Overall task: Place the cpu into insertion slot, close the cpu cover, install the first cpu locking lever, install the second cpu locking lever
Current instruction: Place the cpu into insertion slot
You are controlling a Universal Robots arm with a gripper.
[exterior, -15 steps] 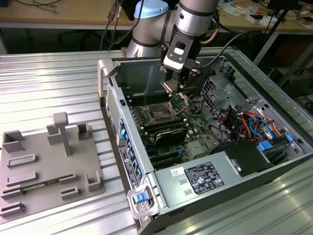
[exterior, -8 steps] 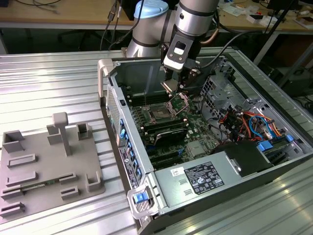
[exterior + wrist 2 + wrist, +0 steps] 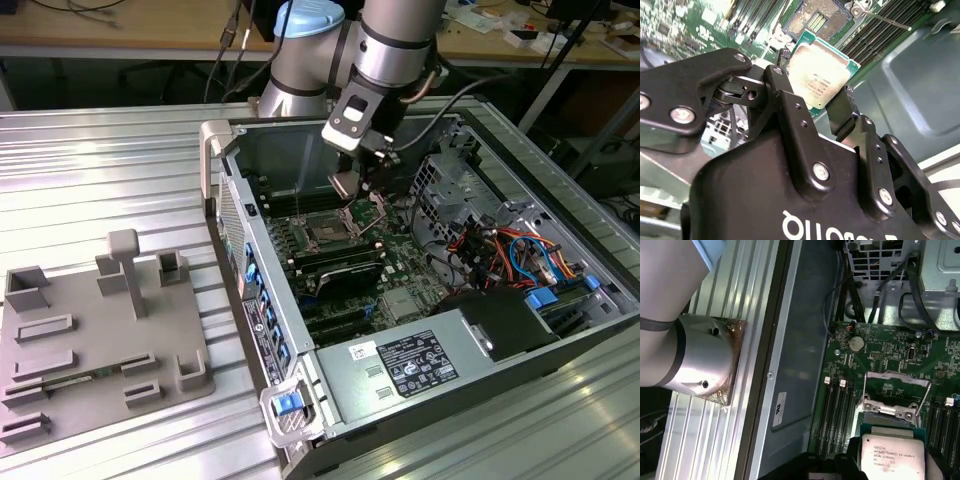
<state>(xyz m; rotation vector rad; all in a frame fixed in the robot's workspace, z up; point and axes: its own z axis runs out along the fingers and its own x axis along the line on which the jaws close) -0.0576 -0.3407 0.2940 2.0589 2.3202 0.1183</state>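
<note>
claw (image 3: 814, 86) clamped on cpu (image 3: 819, 72) | cpu between its fingers (image 3: 840, 112), near insertion slot (image 3: 818, 17)

Arm (image 3: 398, 40): silver-grey cylindrical segments, pale blue joint cap (image 3: 305, 22), black band around the silver wrist cylinder (image 3: 705, 360), dark cable (image 3: 445, 105) alongside; gripper (image 3: 815, 82): matte black body, angular linked fingers (image 3: 790, 115), silver screws (image 3: 821, 171), white lettering (image 3: 840, 227).

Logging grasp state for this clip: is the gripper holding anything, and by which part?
Yes: the gripper holds the small flat grey-silver square cpu, pinched by two opposite edges.
</note>
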